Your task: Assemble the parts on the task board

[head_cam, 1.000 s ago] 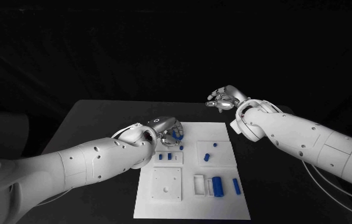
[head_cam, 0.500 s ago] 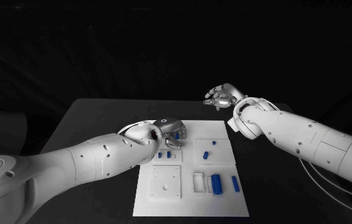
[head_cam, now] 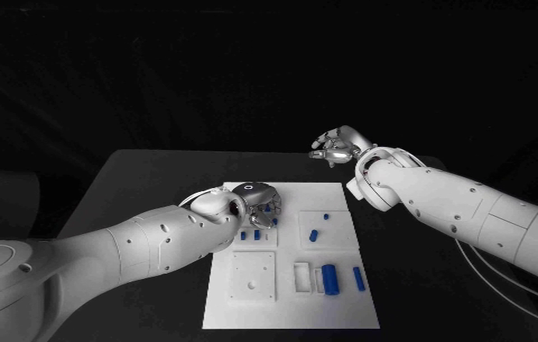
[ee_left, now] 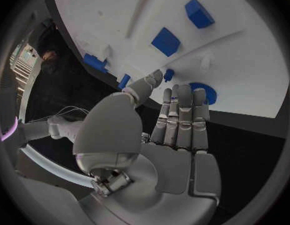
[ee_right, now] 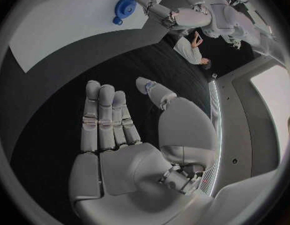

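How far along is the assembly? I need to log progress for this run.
Early, it seems. Done: hard to say; two small blue parts stand in a raised block, and I cannot tell if that counts. In hand: nothing. The left hand hovers open over the task board near a round blue part; the right hand is open off the board. Left: loose blue pieces lie near the front.

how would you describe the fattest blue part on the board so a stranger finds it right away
Start at the white rectangular task board in the middle of the black table and go to its near edge, right of centre. There a thick blue cylinder part lies lengthwise beside a white open frame. It is clearly broader than the slim blue bar on its right.
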